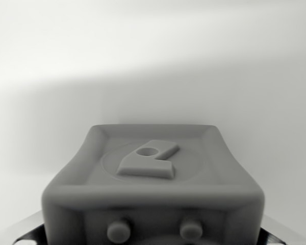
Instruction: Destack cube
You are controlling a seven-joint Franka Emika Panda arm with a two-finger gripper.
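Pale, featureless surface [153, 56] fills the upper half of the wrist view, bright at the top and shading into a soft grey shadow lower down. Of the gripper [153, 240] only glimpses appear at the very bottom edge: dark, shiny metal parts peeking out at the lower left and lower right corners, on either side of the cube. Whether the fingers are closed on the cube or merely flanking it cannot be told from here, since the fingertips themselves are hidden. The cube [153, 189] sits dead centre in the lower half, very close to the camera and slightly blurred. It is a grey block with rounded edges. Its top face has a raised rim around a shallow recess, and in that recess stands an embossed figure with a small round hole in it. Its near face carries two small round studs side by side. Nothing below the cube is visible.
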